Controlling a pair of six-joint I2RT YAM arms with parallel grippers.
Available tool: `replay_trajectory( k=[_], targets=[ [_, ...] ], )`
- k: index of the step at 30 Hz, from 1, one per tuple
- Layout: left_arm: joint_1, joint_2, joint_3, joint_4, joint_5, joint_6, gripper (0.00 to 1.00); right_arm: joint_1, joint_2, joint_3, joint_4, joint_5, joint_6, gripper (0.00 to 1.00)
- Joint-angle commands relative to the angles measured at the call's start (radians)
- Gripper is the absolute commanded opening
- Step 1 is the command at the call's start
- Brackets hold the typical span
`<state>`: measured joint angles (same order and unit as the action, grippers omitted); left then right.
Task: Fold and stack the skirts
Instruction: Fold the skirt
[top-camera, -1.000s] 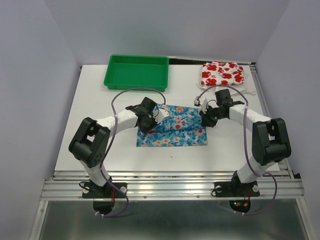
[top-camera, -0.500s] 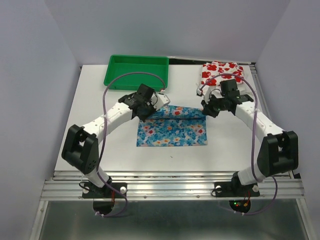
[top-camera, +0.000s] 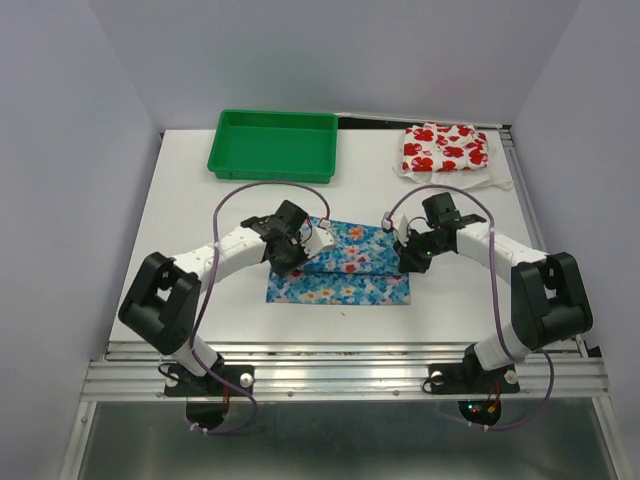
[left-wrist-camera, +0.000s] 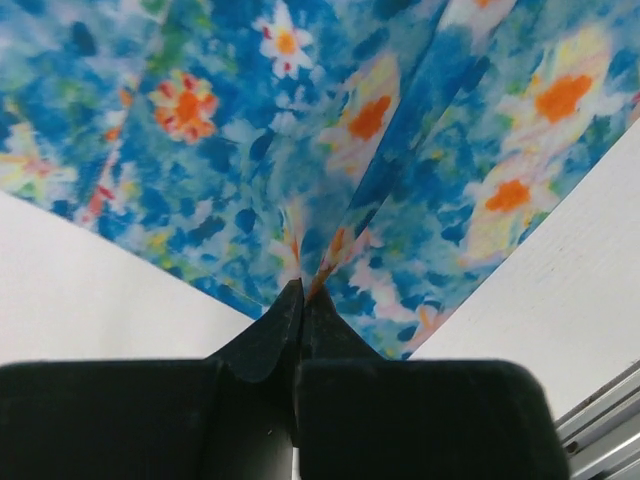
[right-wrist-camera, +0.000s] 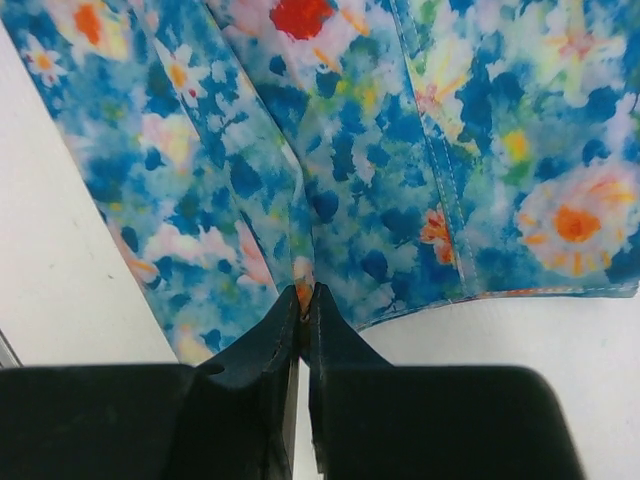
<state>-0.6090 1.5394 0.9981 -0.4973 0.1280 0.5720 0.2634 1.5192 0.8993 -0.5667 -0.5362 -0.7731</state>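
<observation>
The blue flowered skirt (top-camera: 345, 262) lies in the middle of the table, partly folded, its far edge drawn over the near part. My left gripper (top-camera: 292, 258) is shut on the skirt's left side; in the left wrist view the blue cloth (left-wrist-camera: 330, 160) is pinched between the fingertips (left-wrist-camera: 280, 320). My right gripper (top-camera: 404, 256) is shut on the skirt's right side, the cloth (right-wrist-camera: 330, 150) caught between its fingertips (right-wrist-camera: 330, 320). The white skirt with red flowers (top-camera: 445, 148) lies folded at the far right corner.
A green plastic tray (top-camera: 273, 145) stands at the far left of the table (top-camera: 190, 220). The metal rail (top-camera: 340, 375) runs along the near edge.
Both grippers have come toward the near edge, pulling the blue skirt's far edge over onto itself. Half a second ago they were farther back, near the tray and the white skirt.
</observation>
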Motion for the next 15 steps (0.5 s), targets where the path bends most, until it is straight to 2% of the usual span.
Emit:
replay_trajectory(
  k=[1, 2, 3, 4, 5, 6, 8, 11, 15],
  targets=[
    [-0.008, 0.053, -0.045, 0.032, 0.009, 0.012, 0.15, -0.006, 0.007, 0.0, -0.002, 0.036, -0.037, 0.15],
    [-0.008, 0.056, -0.049, 0.034, 0.012, 0.017, 0.24, -0.006, 0.004, 0.009, -0.025, 0.027, -0.055, 0.21],
    [-0.008, 0.044, -0.049, 0.034, 0.013, 0.023, 0.29, -0.006, -0.004, 0.016, -0.074, 0.007, -0.06, 0.31],
    [-0.008, 0.028, -0.044, 0.037, 0.012, 0.022, 0.42, -0.006, -0.028, 0.032, -0.096, -0.002, -0.061, 0.53],
    [-0.008, 0.01, -0.038, 0.036, 0.012, 0.025, 0.54, -0.006, -0.046, 0.039, -0.116, -0.005, -0.058, 0.67],
    [-0.008, -0.03, -0.03, 0.016, 0.012, 0.032, 0.58, -0.006, -0.068, 0.046, -0.145, -0.008, -0.051, 0.73],
    [-0.008, -0.094, -0.001, -0.016, 0.024, 0.045, 0.64, -0.006, -0.135, 0.075, -0.162, -0.001, 0.007, 0.8],
    [-0.008, -0.157, 0.023, -0.041, 0.047, 0.063, 0.64, -0.006, -0.186, 0.125, -0.163, 0.008, 0.104, 0.84],
    [-0.012, -0.212, 0.042, -0.021, 0.076, 0.054, 0.55, -0.006, -0.202, 0.176, -0.157, 0.038, 0.292, 0.75]
  ],
)
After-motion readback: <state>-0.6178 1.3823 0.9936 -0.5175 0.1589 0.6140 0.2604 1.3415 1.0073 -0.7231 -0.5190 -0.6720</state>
